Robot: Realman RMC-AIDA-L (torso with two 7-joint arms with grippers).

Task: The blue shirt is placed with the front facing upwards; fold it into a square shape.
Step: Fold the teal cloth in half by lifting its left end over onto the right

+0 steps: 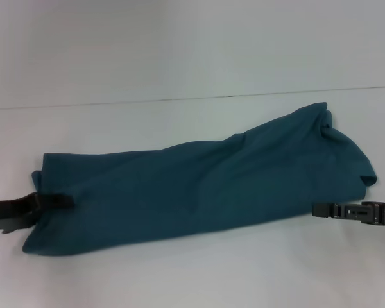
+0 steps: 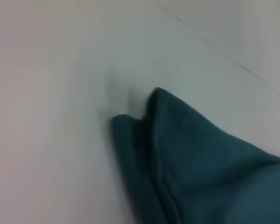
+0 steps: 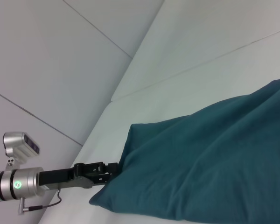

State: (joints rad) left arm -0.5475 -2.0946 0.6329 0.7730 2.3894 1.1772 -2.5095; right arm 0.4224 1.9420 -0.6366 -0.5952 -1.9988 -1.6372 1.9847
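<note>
1. Left gripper: at the left end of the blue shirt, fingers reaching over the cloth edge. From the right wrist view it meets the shirt's corner. The fingertips are partly buried in fabric, so I cannot tell for certain whether it is clamped on that edge.
2. Right gripper: low and just off the shirt's right end, tip at or just beside the near hem. Whether its fingers are apart or together cannot be told.
3. Shirt: lies on the white table as a long band running left to right, right end farther from the robot and bunched into folds. No lettering or collar shows, so the sides look already folded in. The left wrist view shows only a doubled corner of the cloth on the table.
4. Step in hand (judgement): lengthwise folds done; a crosswise fold is being set up, though whether the left end is gripped yet I cannot tell.
5. Next move calls for: a firm hold on both layers at one end, a lift clear of the table, then carrying that end over toward the other with edges aligned. The bunched right end risks a lumpy square unless flattened.
</note>
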